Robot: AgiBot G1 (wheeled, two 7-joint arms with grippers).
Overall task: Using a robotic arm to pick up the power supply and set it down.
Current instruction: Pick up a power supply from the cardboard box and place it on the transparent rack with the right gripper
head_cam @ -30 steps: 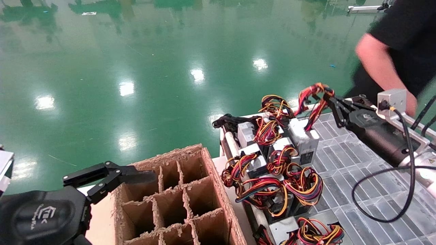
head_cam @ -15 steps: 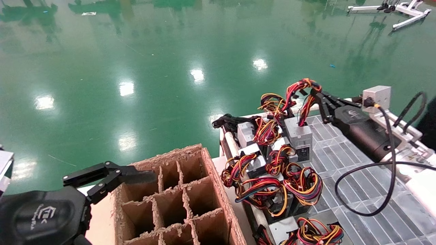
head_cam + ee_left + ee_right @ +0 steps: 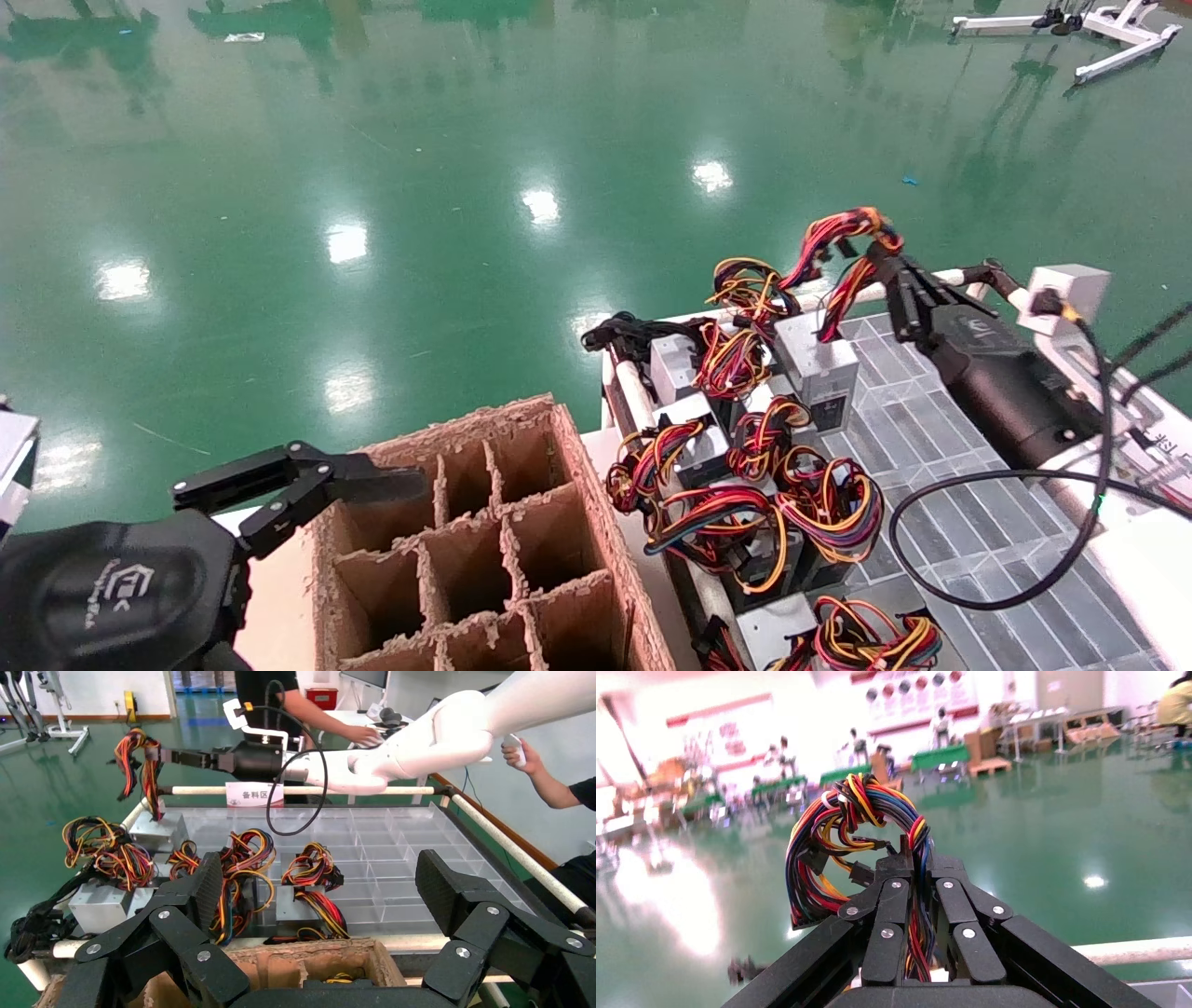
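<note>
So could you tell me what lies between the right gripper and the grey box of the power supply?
Only its own wire bundle: the right gripper pinches it, and the power supply hangs below, seen in the head view.

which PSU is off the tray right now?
The power supply at the far end of the cluster, hanging by its wire bundle from the shut right gripper. The others sit on the tray, none gripped.

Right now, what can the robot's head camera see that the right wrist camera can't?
The head view shows the brown cardboard divider box, the small grey metal power supply hanging by its wires, and the parked black left gripper, open. Only the right wrist view shows distant green tables. Both show the black right gripper shut on the red, orange, yellow and black wire bundle.
</note>
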